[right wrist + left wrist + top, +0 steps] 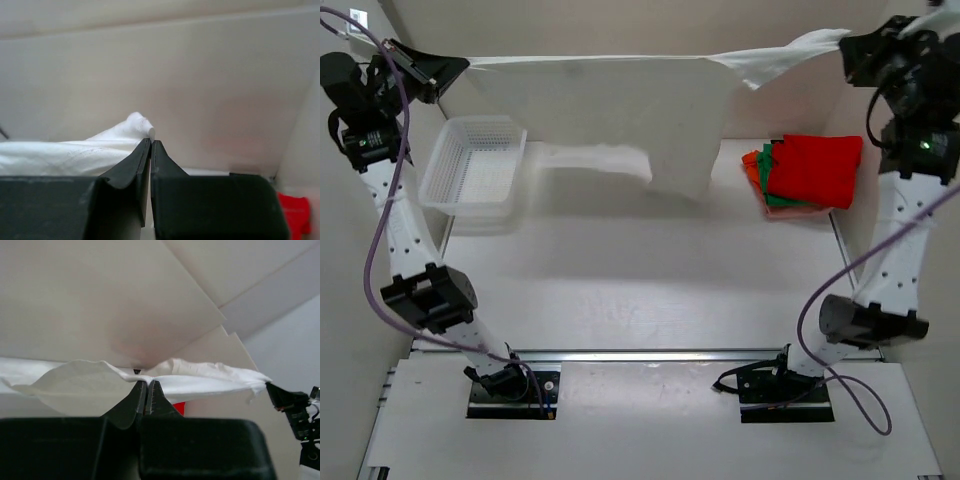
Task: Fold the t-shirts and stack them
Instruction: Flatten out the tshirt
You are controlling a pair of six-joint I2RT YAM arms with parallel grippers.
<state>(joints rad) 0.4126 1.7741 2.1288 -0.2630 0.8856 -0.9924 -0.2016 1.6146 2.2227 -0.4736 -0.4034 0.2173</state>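
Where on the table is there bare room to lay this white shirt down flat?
The wide near-middle of the table, between the basket on the left and the folded stack on the right, is bare. Crowded along the far side, where the white shirt hangs.

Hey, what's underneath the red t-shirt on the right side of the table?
A green t-shirt, then an orange t-shirt, only their left edges showing beneath the red t-shirt. Anything else below is covered.

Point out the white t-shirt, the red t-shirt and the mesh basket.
white t-shirt (620,110): top external view, middle of the stretched, hanging body.
red t-shirt (817,170): top external view, flat top face of the folded shirt.
mesh basket (475,160): top external view, its bare mesh floor.
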